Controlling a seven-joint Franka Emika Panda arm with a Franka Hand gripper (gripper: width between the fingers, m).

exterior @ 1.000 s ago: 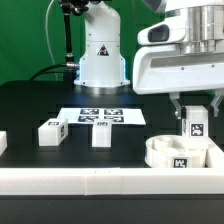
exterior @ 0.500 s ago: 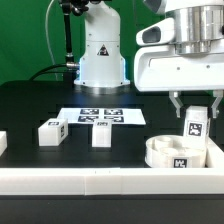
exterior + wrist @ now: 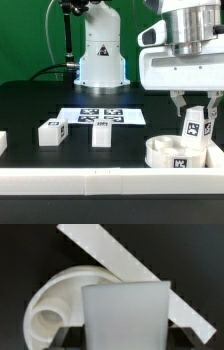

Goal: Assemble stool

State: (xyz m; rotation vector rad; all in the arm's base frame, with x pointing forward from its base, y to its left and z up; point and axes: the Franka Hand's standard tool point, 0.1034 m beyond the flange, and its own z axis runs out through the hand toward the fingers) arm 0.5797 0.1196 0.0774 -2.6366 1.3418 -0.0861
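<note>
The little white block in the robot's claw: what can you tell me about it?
The leg is a small blocky white piece, plastic by its look, with a black-and-white square tag. The gripper clamps its upper part. It hangs slightly tilted over the round seat at the exterior view's right; whether they touch is unclear.

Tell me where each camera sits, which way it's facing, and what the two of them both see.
Exterior view: off the arm, looking across the white rail and black table toward the robot's base; the arm shows, jaws gripping a leg.
Wrist view: on the wrist, looking along the jaws past the leg to the seat disc.
Shared: the leg, the seat disc and the rail.
</note>
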